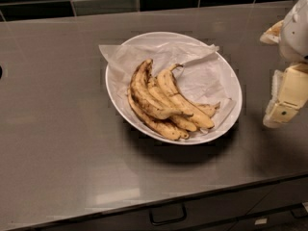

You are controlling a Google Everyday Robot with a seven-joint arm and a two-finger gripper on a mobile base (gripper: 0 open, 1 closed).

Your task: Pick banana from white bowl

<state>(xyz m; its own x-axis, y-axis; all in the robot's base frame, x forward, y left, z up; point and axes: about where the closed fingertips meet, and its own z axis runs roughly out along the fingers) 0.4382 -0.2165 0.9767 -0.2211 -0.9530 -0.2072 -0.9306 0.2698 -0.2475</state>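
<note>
A grey counter (57, 129) holds a white bowl (118, 107) lined with paper (202, 76). A bunch of bananas (185, 114) lies in the bowl. The gripper (285, 102) hangs right of the bowl, well apart; it is spread wide open. The banana (142, 93) lies on top, at the left.

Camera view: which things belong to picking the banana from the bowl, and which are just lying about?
Job: banana; white bowl; gripper, at the right edge, beside the bowl and apart from it.
Lying about: other bananas; paper; counter; drawer handle; tiles.
</note>
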